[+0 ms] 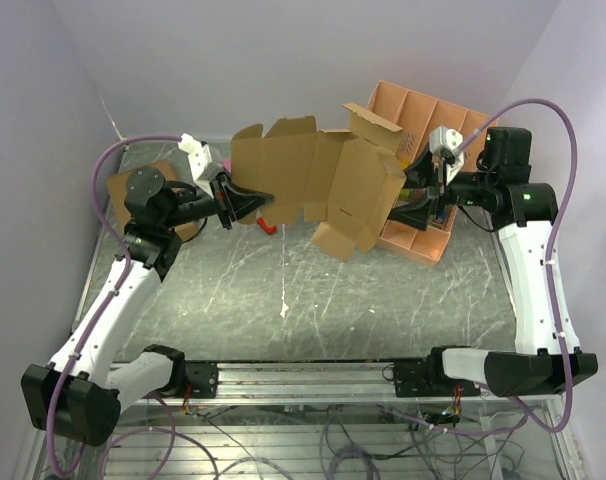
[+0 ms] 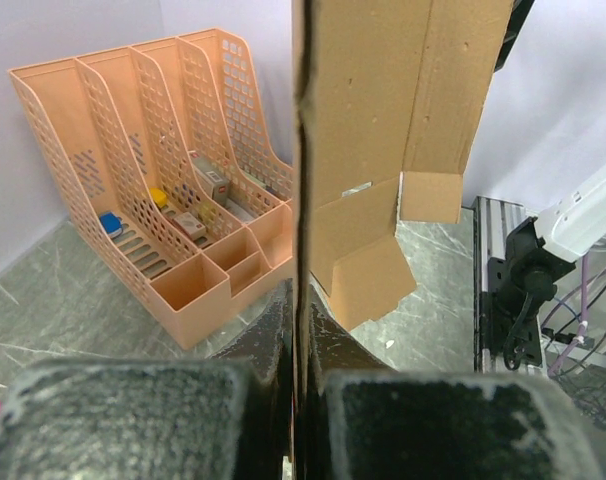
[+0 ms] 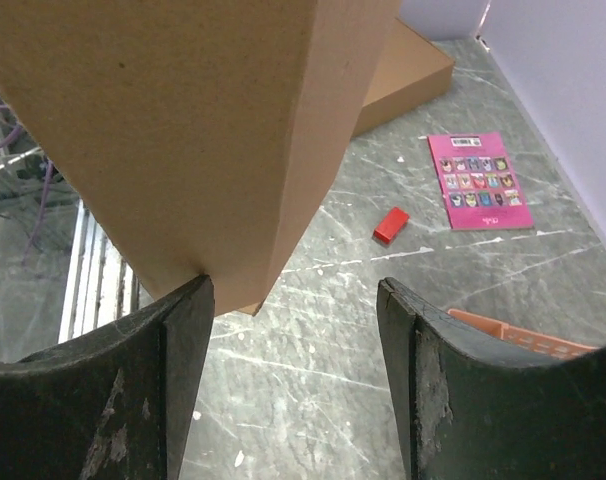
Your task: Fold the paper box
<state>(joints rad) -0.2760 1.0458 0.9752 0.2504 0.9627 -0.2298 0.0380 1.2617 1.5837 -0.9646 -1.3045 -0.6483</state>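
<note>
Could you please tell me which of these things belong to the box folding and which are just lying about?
For the job: paper box.
Lying about: orange file rack, pink booklet, small red block, flat cardboard box.

1. Looks like a robotics lab cell: a left arm and a right arm bolted to an aluminium rail.
2. Plain pale walls box in the grey marbled tabletop.
3. A purple cable loops free, and loose wiring tangles below.

Paper box: plain brown. Surface: dark grey, white-veined marbling. File rack: peach, perforated walls. Booklet: pink. Small block: red.
</note>
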